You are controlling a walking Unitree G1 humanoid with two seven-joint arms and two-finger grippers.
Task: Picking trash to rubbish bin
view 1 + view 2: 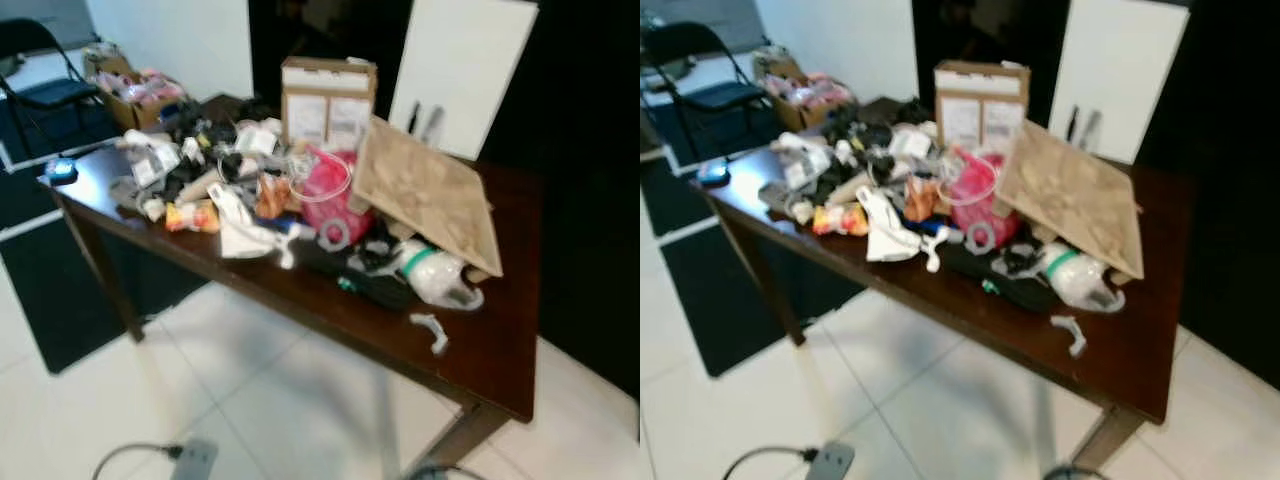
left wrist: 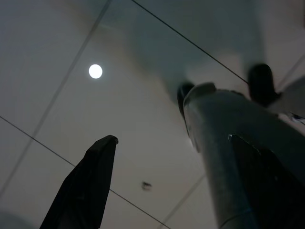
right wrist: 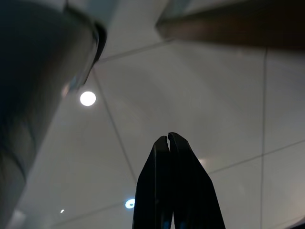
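A heap of trash covers the dark wooden table (image 1: 480, 350): a pink plastic bag (image 1: 330, 195), crumpled white paper (image 1: 245, 232), an orange wrapper (image 1: 192, 216), a white bundle with a green band (image 1: 435, 272), a shallow cardboard (image 1: 430, 195) tray and a small white scrap (image 1: 432, 330) near the front edge. My right gripper (image 3: 168, 139) hangs low over the tiled floor, shut with nothing between its fingers. My left gripper (image 2: 95, 176) also hangs by my leg above the floor.
An upright cardboard box (image 1: 328, 100) stands at the table's back. A black folding chair (image 1: 45, 85) and a carton of clutter (image 1: 140, 95) sit far left. A white panel (image 1: 465, 70) leans behind. A power strip (image 1: 192, 460) lies on the tiles.
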